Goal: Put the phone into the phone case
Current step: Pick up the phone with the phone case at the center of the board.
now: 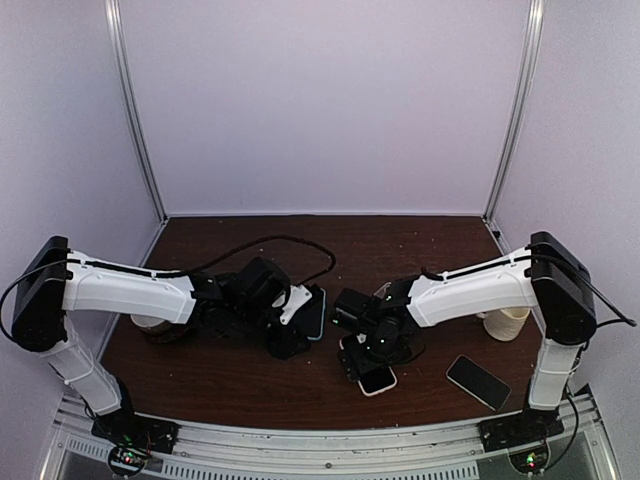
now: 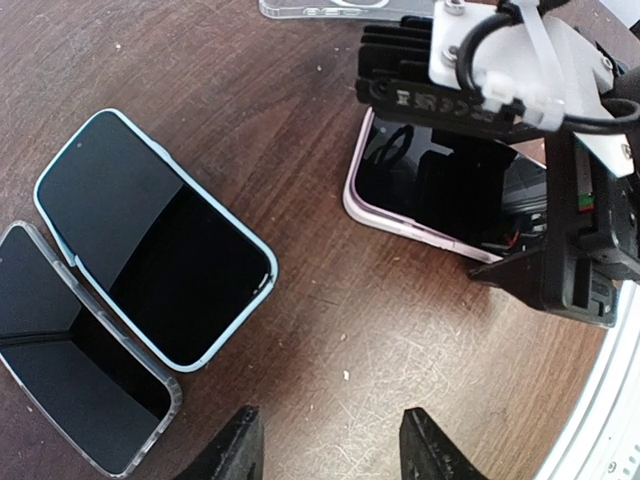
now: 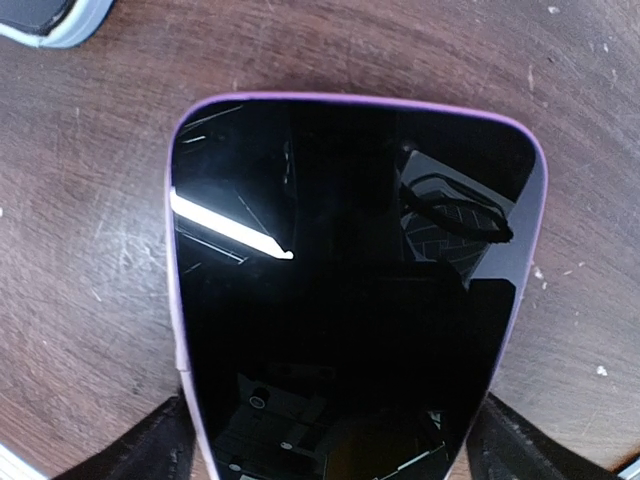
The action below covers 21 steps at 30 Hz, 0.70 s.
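Just right of centre in the top view, the right end effector (image 1: 368, 365) is hovering low over a lilac-rimmed phone (image 3: 350, 250) that is lying screen up on the dark wooden tabletop (image 1: 250, 390). In the right wrist view its fingers (image 3: 140, 450) are standing wide apart, flanking the phone's near end at the bottom corners of the frame. Whether they are touching its edges I cannot tell. Left of centre, the left end effector (image 2: 330, 445) is hanging above bare wood with its fingers spread and nothing between them. In the left half of the left wrist view a blue-cased phone (image 2: 155, 240) is lying face up, and a clear-cased phone (image 2: 70, 360) is lying right against it at the lower left. A clear phone case (image 2: 330, 8) is showing at the top edge of that view. Another phone (image 1: 478, 381) is lying alone at the lower right of the top view.
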Motion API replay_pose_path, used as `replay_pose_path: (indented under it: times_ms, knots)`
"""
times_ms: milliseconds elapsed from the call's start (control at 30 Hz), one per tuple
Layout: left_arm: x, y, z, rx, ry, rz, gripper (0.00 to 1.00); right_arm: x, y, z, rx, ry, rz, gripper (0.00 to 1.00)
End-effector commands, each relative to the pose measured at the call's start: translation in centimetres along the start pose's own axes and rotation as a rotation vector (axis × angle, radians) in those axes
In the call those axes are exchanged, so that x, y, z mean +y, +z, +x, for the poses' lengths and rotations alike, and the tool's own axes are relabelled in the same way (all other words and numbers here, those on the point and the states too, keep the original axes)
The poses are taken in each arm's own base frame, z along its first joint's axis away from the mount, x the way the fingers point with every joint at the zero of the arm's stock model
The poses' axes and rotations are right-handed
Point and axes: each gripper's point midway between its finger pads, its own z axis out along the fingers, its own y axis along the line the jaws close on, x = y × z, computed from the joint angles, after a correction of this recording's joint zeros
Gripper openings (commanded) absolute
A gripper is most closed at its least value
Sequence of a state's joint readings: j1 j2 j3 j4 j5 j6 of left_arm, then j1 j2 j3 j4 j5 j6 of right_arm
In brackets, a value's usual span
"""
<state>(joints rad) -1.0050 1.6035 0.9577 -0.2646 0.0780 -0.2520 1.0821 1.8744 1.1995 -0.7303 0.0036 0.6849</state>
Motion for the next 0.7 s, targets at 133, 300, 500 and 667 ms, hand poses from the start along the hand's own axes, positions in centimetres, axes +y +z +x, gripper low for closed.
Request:
replay_pose_path:
  times_ms: [133,300,500,667]
  knots:
    - [0.3,-0.8,-1.7,-0.042,0.007,-0.017,0.51,-0.7,1.3,1.3,0.033,-0.004,0.026,0.74]
    - [0.3,-1.0,-2.1,-0.055,-0.011,-0.011,0.51,0.1,-0.2,0.3,-0.037,-0.029,0.010,0.62]
    - [0.4,-2.6,-3.7,-0.129,-0.098,0.047,0.64,1.6,-4.5,-2.6,-0.261,-0.088,-0.022,0.50]
    - [-0.4,-6.8,-6.9,-0.335,-0.189,0.160,0.84,3.4,-9.9,-5.0,-0.526,-0.122,-0.087,0.44]
